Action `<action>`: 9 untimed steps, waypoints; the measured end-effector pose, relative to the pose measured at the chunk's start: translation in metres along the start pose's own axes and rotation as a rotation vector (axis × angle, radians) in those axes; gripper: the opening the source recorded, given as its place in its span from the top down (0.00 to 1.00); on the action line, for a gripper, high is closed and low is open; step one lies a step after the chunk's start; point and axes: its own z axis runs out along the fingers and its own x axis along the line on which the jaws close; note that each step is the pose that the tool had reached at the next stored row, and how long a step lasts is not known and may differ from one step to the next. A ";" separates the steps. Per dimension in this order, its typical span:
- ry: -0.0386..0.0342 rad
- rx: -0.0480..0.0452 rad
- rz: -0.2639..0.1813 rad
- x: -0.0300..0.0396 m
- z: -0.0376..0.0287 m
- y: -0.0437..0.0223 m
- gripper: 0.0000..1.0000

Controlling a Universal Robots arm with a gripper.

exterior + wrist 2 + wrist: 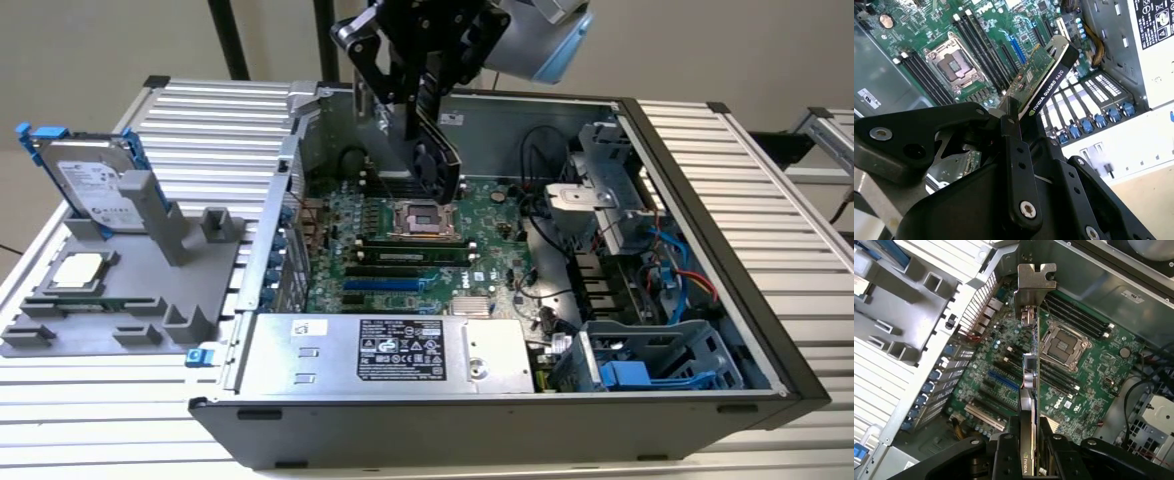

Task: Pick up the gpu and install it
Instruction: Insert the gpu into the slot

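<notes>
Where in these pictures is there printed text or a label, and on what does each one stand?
gpu: white lettering along its black edge, in the second wrist view.
power supply: white sticker with black print and symbols, too small to read.
hard drive: white label, too small to read.
motherboard: white printed marks by the slots.
case wall: small white sticker, too small to read.

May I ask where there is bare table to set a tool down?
The ribbed metal table is bare on the exterior view's right of the open computer case; the exterior view's left is crowded by the grey parts holder and silver hard drive.
</notes>
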 end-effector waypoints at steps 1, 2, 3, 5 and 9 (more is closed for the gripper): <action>0.0001 0.0000 -0.003 0.0000 0.0000 0.0000 1.00; 0.0004 0.0001 -0.006 0.0000 -0.0001 0.0000 1.00; 0.0005 0.0001 -0.009 0.0000 -0.0001 0.0000 1.00; 0.0009 0.0002 -0.015 0.0000 -0.0002 0.0000 1.00; 0.0015 0.0002 -0.027 0.0001 -0.0003 0.0000 1.00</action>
